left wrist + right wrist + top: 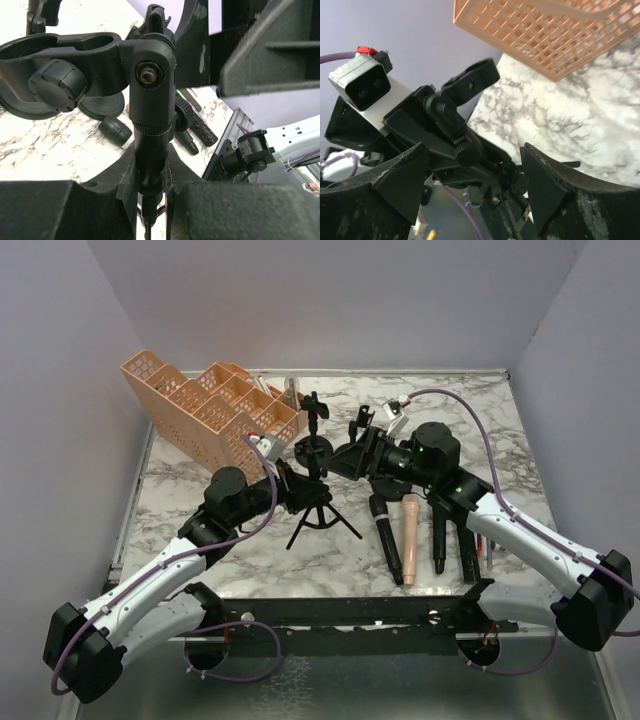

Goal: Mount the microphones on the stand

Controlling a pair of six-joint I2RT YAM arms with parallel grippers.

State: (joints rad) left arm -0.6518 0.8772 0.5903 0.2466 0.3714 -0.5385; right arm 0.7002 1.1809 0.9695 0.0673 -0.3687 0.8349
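Observation:
A black tripod stand stands mid-table. My left gripper is shut on its upright stem, just under the swivel joint and the empty clip holder. My right gripper hovers open beside the stand's top, its fingers spread wide and holding nothing. The stand's clip is ahead of them, untouched. Several microphones lie side by side on the table to the right: a black one, a pale pink one and two more black ones.
An orange lattice basket fills the back left. A second black stand on a round base rises behind the tripod. Thin pens lie right of the microphones. The left wrist camera is close to my right fingers.

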